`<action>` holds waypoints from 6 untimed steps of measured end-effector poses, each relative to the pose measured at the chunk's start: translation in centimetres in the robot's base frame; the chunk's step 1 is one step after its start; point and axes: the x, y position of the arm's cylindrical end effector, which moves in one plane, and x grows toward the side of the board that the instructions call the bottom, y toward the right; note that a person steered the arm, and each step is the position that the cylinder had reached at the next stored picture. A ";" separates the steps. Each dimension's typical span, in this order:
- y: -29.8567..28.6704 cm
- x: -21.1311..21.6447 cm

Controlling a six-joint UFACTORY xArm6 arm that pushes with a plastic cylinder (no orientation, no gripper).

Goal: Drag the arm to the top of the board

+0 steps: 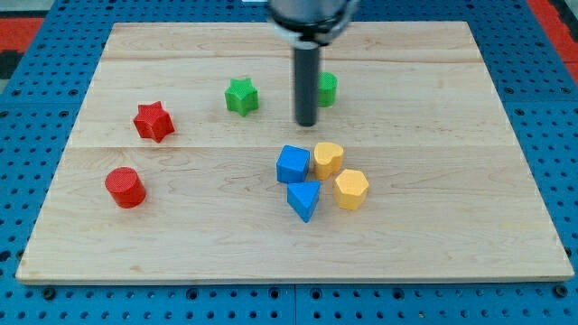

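Wooden board (181,63) on a blue pegboard desk (27,117). Camera view: no pincer on this arm, just the rod, holding nothing; its tip (307,124) sits mid-board, beside the green cylinder (327,88), above the blue cube (293,163) and yellow block (328,159). Judged about halfway: the upper half is left to cross.

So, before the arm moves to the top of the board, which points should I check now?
1. My tip visible on the board: ok.
2. Tip apart from the green star: ok.
3. Tip touching the green block partly behind the rod: cannot tell.
4. Blue and yellow cluster, nearest the blue block, lies toward the view's bottom, off the path: ok.
5. Red star and red cylinder far at the view's left: ok.
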 end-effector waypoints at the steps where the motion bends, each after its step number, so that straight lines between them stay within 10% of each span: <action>1: 5.4 -1.7; 2: -4.0 -5.6; 4: -1.1 -13.2; 6: -13.3 -9.1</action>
